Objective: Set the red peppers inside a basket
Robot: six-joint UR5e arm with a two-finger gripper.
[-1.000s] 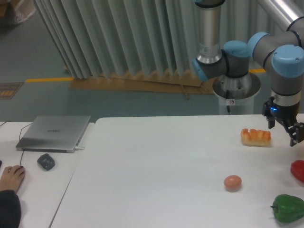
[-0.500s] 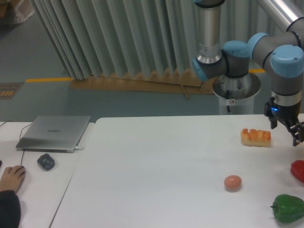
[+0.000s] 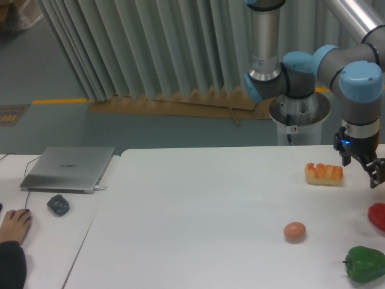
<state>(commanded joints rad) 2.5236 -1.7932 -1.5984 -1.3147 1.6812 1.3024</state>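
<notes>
Red pepper (image 3: pixel 378 216) sits at far right edge of bench (image 3: pixel 198 211), half cut off by frame, just above green pepper (image 3: pixel 364 264). Claw (image 3: pixel 368 171) hangs above it, nothing held; fingers in view, spread wide. Prob light, hollow-ish, firm but glossy skin = slippery, rounded so may roll or squirt out. Best grip: across widest mid-body, moderate squeeze, not the stem. No basket in view. Egg (image 3: pixel 295 231) & orange bread-like item (image 3: pixel 324 173) well apart.

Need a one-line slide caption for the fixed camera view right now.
UR5e gripper hangs above the red pepper at the table's right edge, near a green pepper and egg.
</notes>
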